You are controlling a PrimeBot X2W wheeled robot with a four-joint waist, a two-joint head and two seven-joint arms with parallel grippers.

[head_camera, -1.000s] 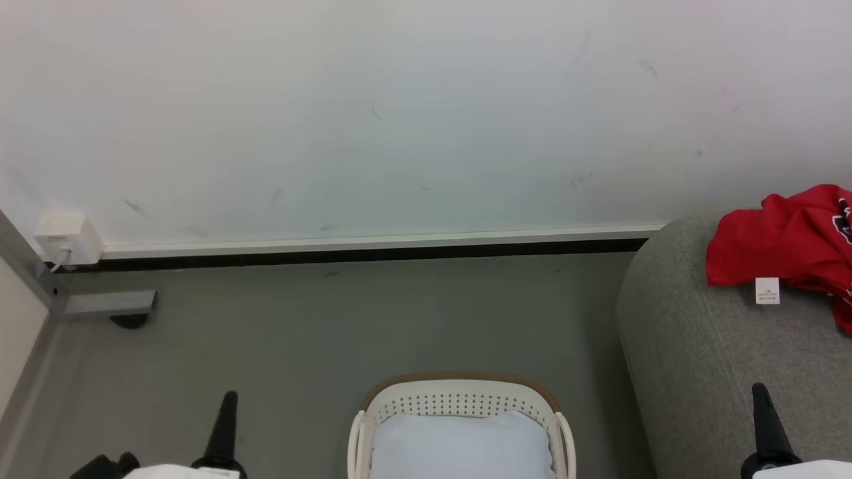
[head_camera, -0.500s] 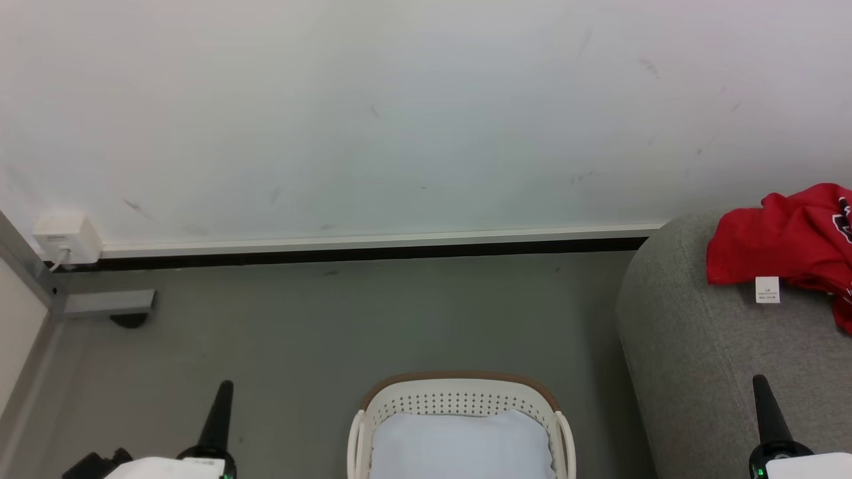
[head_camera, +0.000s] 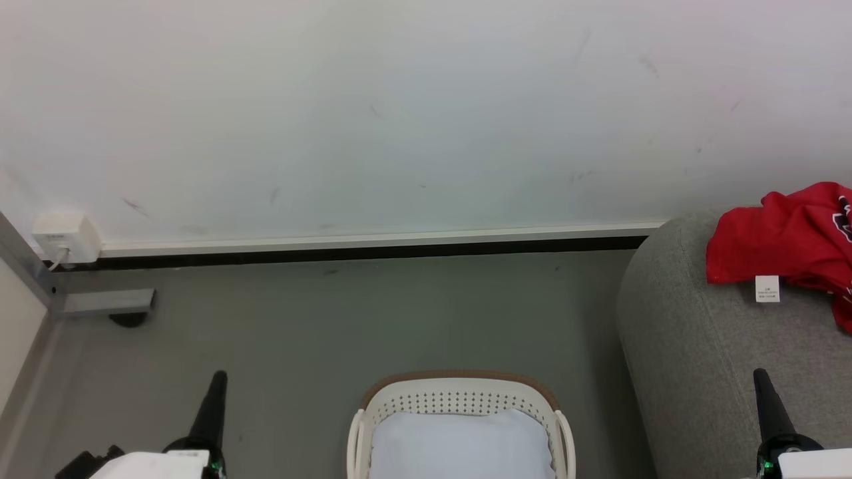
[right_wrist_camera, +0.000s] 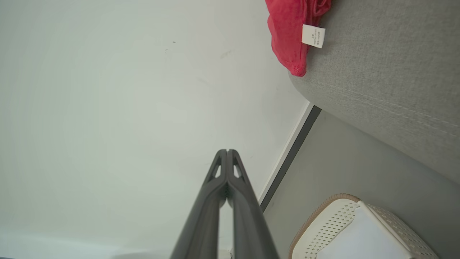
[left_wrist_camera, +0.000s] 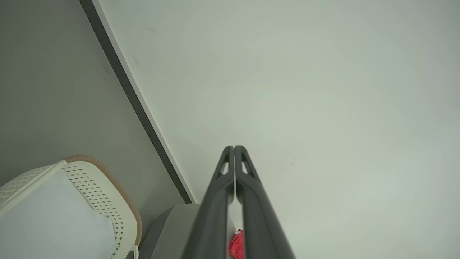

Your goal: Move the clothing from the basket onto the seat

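Reference thing: laundry basket (head_camera: 459, 402), standing on the grey floor (head_camera: 333, 319).

Inside the basket: a pale blue-white pad (head_camera: 462, 446) covers the part in view. The basket's near end is cut off by the frame, so what lies there cannot be told.

Red jersey garment (head_camera: 782, 243): out of the basket and well to its right, bunched on top of the grey upholstered seat (head_camera: 692, 359). Its white care label (head_camera: 767, 289) hangs on the basket-facing side.

Left end effector (head_camera: 217, 384): left of the basket, above the floor. Fingers pressed together tip to tip, holding nothing.

Right end effector (head_camera: 761, 382): right of the basket, on the seat's side. Fingers likewise closed, empty.

Step, as judged: the transfer looks done or nearly so. Both arms sit idle, one on each side of the basket.

Next move calls for a look down into the basket's hidden near end. If a garment is there, open one end effector and reach over the rim. Pinch fabric, not pad, then lift clear and carry it right to the seat.
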